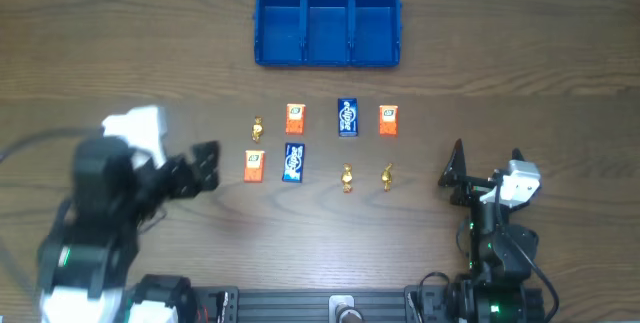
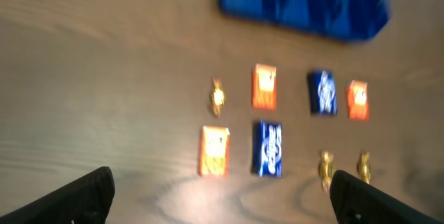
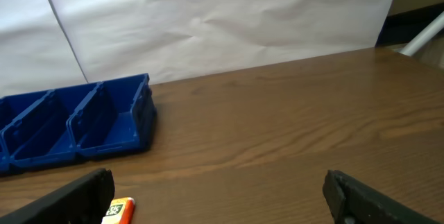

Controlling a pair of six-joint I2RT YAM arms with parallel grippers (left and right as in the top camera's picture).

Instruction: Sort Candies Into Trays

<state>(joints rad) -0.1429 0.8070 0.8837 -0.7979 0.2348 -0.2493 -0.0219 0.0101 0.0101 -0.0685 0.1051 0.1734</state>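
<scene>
Opening step, nothing sorted yet. Candies lying in two rows mid-tabletop, short of the blue tray by the far edge. Left gripper spread wide near the rows' left end; right gripper likewise open, toward the right edge. Next, probably: descend, straddle one piece, close.

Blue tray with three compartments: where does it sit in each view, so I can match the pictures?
Top view: blue tray at top centre, beyond all the candies.
Left wrist view: blue tray, blurred and partly cut off, beyond the candies.
Right wrist view: blue tray in front of the white backdrop.
Shared landmark: the rightmost orange candy, in front of the tray.
</scene>
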